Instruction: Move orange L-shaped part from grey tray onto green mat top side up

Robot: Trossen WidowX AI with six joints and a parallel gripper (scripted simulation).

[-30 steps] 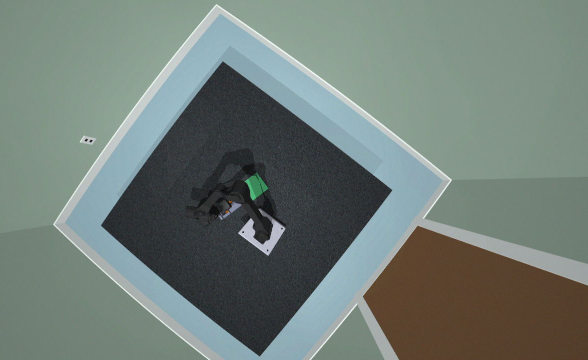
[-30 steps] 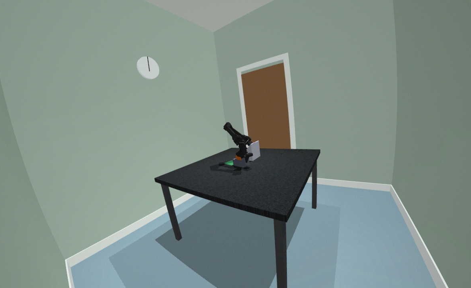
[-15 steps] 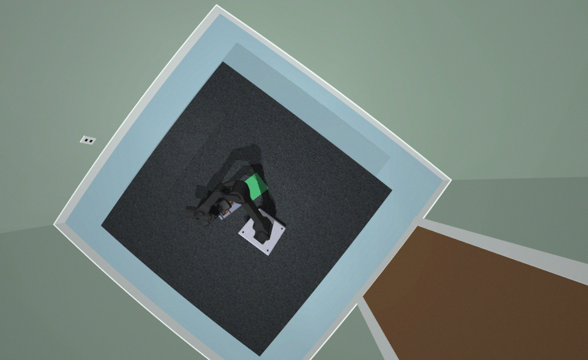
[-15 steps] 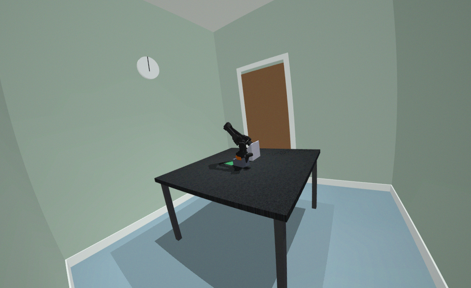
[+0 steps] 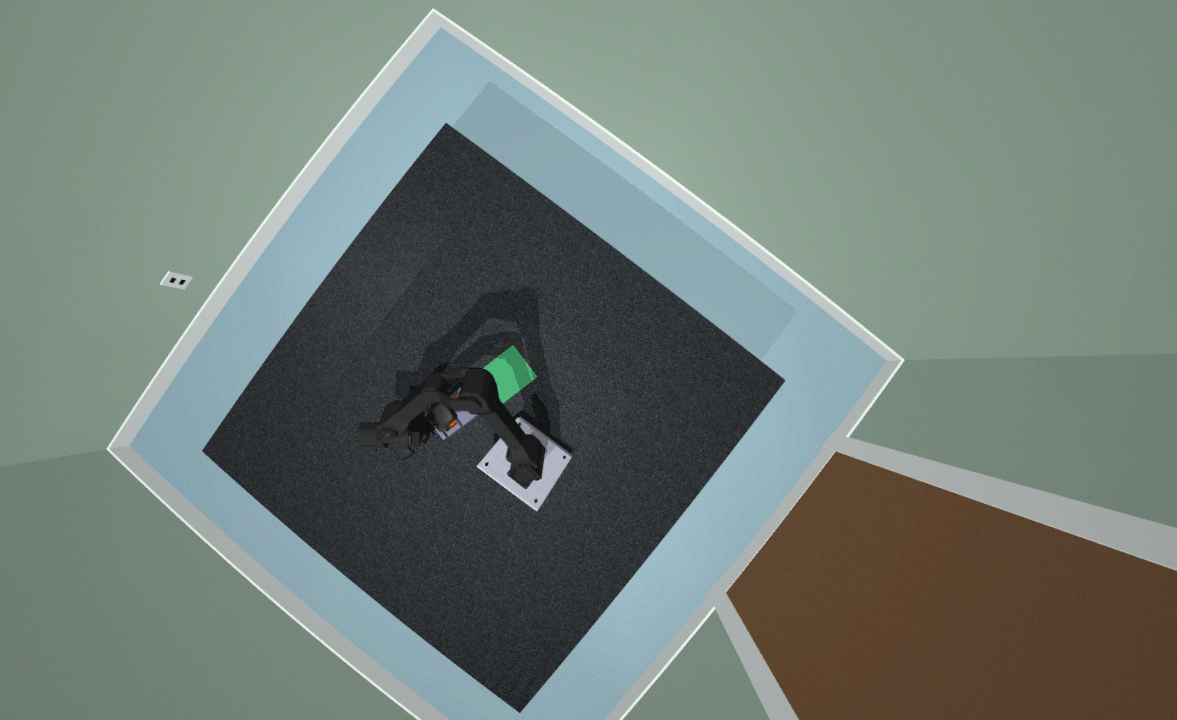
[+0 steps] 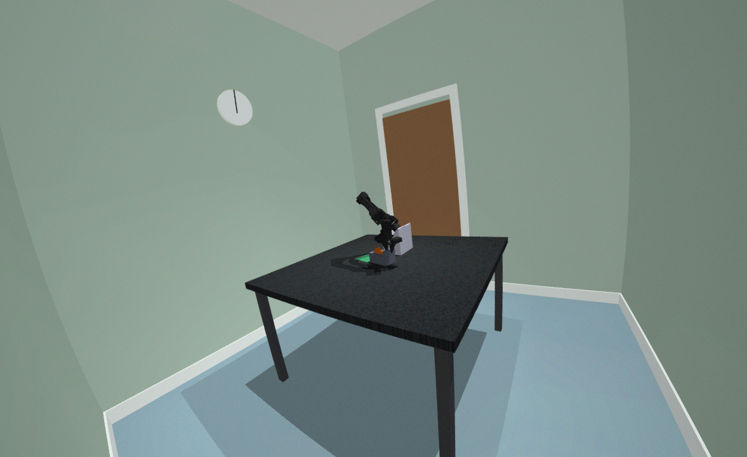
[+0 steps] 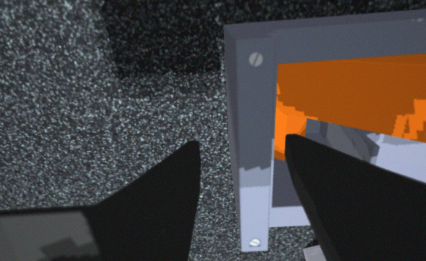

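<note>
Pincer (image 7: 243, 159) astride tray (image 7: 253, 119) rim, seemingly part-open

Black jointed arm (image 5: 494, 416), apparently matte, on a pale square base plate (image 5: 549, 479); tapered black jaws.

Top view: overhead, far up, facing straight down; whole table (image 5: 628, 501) in frame, turned diamond-wise, floor strip visible past every edge. Exterior view: standing height, off one table (image 6: 421, 295) corner, facing across toward door (image 6: 421, 170), far back. Wrist view: on arm, very near, facing down at tray (image 7: 253, 109) rim and bare table (image 7: 72, 109). All three share table; tray (image 6: 384, 258) also in exterior view.
</note>
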